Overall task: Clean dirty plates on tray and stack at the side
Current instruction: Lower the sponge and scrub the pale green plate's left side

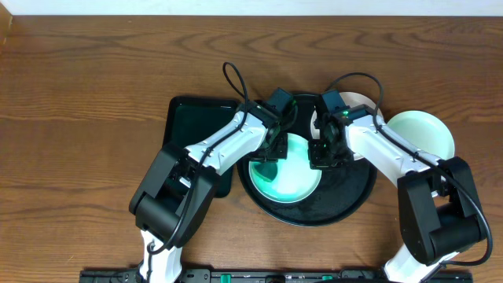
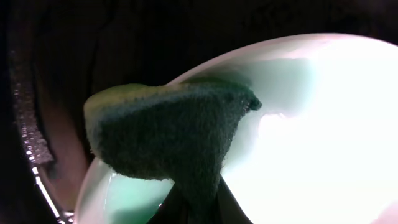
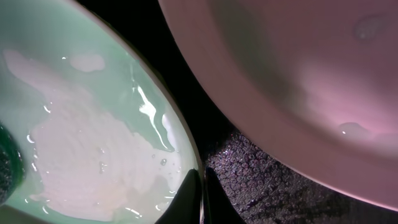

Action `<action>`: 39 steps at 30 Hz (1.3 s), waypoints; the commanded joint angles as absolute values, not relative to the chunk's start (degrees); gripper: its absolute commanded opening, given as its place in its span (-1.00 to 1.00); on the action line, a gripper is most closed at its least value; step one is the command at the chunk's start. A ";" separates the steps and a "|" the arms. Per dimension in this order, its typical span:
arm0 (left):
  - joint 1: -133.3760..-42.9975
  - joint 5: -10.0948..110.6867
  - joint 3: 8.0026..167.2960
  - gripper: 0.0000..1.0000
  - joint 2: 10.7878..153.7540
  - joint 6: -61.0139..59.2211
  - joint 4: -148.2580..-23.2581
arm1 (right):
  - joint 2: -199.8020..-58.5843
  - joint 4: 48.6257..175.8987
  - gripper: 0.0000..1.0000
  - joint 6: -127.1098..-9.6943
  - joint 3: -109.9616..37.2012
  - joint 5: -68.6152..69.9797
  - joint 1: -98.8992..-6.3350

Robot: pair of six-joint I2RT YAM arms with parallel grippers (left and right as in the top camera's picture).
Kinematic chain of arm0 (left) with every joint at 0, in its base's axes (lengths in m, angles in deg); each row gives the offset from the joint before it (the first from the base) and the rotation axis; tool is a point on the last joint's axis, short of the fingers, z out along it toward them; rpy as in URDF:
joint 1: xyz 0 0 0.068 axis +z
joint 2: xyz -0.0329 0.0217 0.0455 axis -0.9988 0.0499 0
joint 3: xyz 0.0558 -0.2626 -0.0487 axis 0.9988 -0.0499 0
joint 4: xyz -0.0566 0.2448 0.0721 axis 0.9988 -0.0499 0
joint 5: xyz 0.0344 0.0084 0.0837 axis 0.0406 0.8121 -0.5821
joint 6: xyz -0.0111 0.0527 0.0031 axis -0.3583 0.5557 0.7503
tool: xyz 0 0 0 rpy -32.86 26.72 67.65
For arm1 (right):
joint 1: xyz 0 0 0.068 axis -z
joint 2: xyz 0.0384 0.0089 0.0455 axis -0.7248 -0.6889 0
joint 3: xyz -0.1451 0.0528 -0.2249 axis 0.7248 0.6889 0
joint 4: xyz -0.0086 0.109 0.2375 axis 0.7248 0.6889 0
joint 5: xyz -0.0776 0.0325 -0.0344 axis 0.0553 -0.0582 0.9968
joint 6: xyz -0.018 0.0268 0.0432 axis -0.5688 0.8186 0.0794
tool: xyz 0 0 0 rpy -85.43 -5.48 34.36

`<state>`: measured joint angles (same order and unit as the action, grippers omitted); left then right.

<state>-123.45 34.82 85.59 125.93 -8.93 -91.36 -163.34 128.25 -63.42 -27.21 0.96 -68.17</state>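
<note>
A pale mint-green plate (image 1: 291, 177) lies on the round black tray (image 1: 346, 196). My left gripper (image 1: 273, 149) is shut on a dark green scouring sponge (image 2: 168, 130), which rests against that plate's (image 2: 298, 124) wet inner surface. At the plate's right rim (image 3: 93, 124), my right gripper (image 1: 321, 153) is shut on the edge, one finger inside and one outside. A white plate (image 1: 354, 106) sits on the tray's far side, partly under my right arm; it fills the upper right of the right wrist view (image 3: 298, 74). Another mint plate (image 1: 420, 134) lies on the table to the right of the tray.
A rectangular dark green tray (image 1: 192, 130) sits left of the black tray, under my left arm. Both arms cross over the tray's far half. Bare wooden table (image 1: 94, 94) surrounds everything.
</note>
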 commanded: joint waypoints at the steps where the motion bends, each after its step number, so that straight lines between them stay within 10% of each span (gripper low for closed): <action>1: -125.73 49.25 83.65 -0.85 130.08 -7.77 -88.50 | -163.54 127.70 -0.97 -63.24 -27.19 -0.99 -68.69; 39: -126.16 27.96 75.34 -0.85 117.69 -13.15 -87.41 | -163.54 127.27 -0.98 -63.27 -27.19 -0.95 -69.81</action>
<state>-126.21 29.86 77.66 117.45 -11.44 -88.89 -163.34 128.10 -63.42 -27.21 2.00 -68.58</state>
